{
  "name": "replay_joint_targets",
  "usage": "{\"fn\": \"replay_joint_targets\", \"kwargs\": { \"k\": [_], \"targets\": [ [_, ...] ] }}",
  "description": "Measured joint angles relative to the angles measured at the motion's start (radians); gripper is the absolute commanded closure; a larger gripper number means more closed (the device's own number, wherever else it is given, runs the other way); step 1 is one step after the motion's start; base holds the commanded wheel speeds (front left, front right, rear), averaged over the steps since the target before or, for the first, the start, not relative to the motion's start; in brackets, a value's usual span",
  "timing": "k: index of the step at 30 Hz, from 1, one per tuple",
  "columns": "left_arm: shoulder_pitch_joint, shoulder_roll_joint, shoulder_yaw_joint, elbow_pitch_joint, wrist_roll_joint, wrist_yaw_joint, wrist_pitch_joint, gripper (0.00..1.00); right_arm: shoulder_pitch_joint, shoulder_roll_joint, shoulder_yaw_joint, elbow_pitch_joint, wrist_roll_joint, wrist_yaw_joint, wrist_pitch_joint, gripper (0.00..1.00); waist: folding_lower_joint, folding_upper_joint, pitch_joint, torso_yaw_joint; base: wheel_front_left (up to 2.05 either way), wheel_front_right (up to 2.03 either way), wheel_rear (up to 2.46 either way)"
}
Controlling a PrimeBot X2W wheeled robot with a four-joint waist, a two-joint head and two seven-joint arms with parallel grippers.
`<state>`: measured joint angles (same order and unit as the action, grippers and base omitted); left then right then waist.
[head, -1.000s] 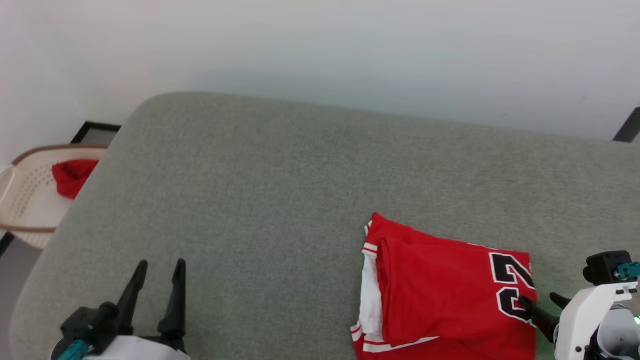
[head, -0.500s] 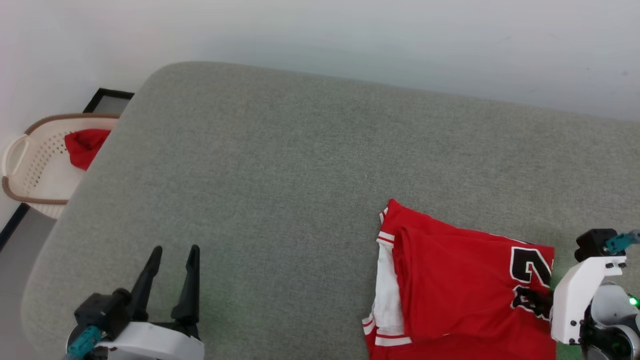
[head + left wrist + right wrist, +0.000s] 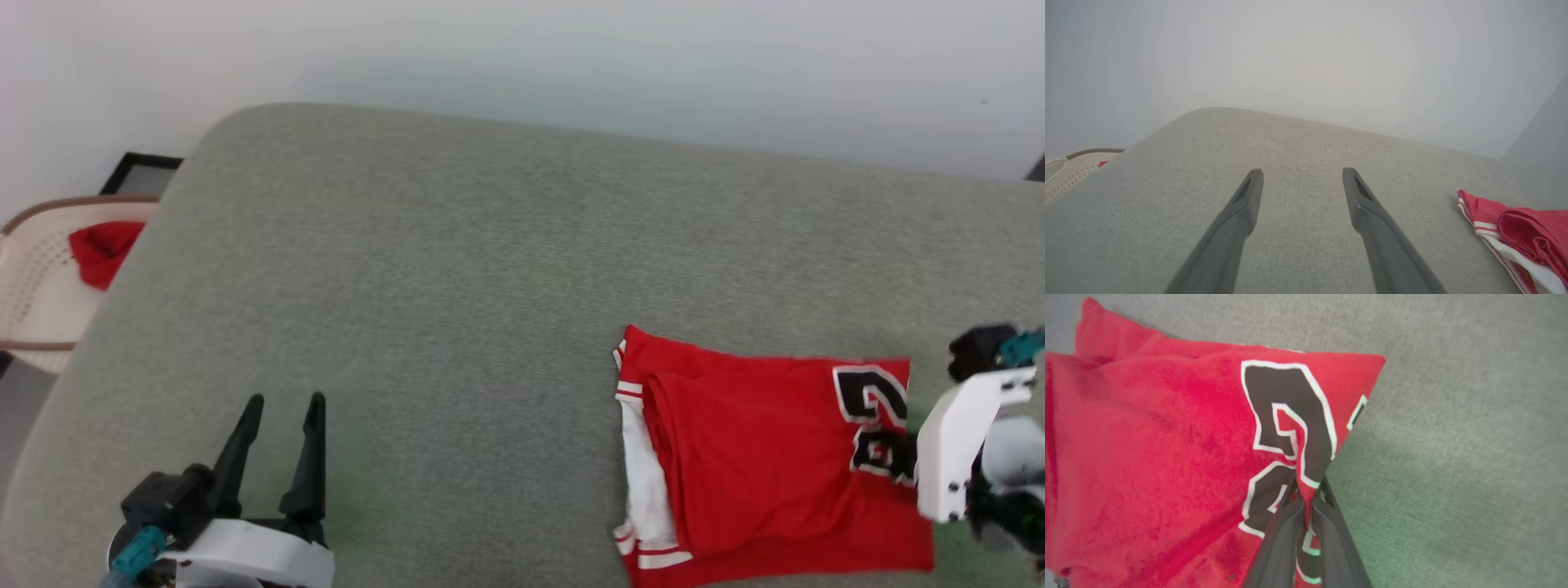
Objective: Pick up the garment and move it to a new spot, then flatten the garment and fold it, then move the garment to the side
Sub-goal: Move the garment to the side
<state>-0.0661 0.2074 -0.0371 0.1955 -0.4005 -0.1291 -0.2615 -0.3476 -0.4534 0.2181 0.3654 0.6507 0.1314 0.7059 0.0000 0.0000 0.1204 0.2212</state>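
Head view, far left: a cream perforated plastic basket (image 3: 37, 302) beside the grey fabric-covered surface (image 3: 457, 269) holds a small red cloth (image 3: 100, 251). At lower left the left gripper (image 3: 286, 402) hovers over bare fabric, its fingers spread wide and empty. At lower right, the folded red jersey with white trim (image 3: 751, 457) lies on the surface. The right gripper (image 3: 1308, 496) has its fingers pinched narrow on the jersey's right edge, at the black numerals.
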Motion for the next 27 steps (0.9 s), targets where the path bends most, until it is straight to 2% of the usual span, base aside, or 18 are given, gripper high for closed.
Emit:
{"fn": "replay_joint_targets", "kwargs": {
  "k": [6, 13, 20, 27],
  "targets": [
    [-0.018, -0.005, -0.01, -0.007, 0.016, 0.0, 0.0, 0.0, -0.06, -0.07, 0.034, -0.057, -0.009, 0.0, -0.022, 1.0, 0.0, 0.0, 0.007, -0.046, 0.0, 0.0, 0.0],
    [-0.044, -0.005, -0.012, -0.019, 0.032, 0.0, 0.0, 0.0, -0.126, -0.179, 0.088, -0.068, 0.01, 0.0, -0.117, 1.0, 0.0, 0.0, 0.024, -0.103, 0.0, 0.0, 0.0],
    [-0.068, 0.01, -0.012, -0.038, 0.045, 0.0, 0.0, 0.0, -0.221, -0.269, 0.174, -0.008, 0.041, 0.0, -0.216, 1.0, 0.0, 0.0, 0.045, -0.17, 0.0, 0.0, 0.0],
    [-0.096, 0.026, -0.016, -0.059, 0.058, 0.0, 0.0, 0.0, -0.332, -0.328, 0.27, 0.074, 0.062, 0.0, -0.307, 1.0, 0.0, 0.0, 0.074, -0.25, 0.0, 0.0, 0.0]
  ]
}}
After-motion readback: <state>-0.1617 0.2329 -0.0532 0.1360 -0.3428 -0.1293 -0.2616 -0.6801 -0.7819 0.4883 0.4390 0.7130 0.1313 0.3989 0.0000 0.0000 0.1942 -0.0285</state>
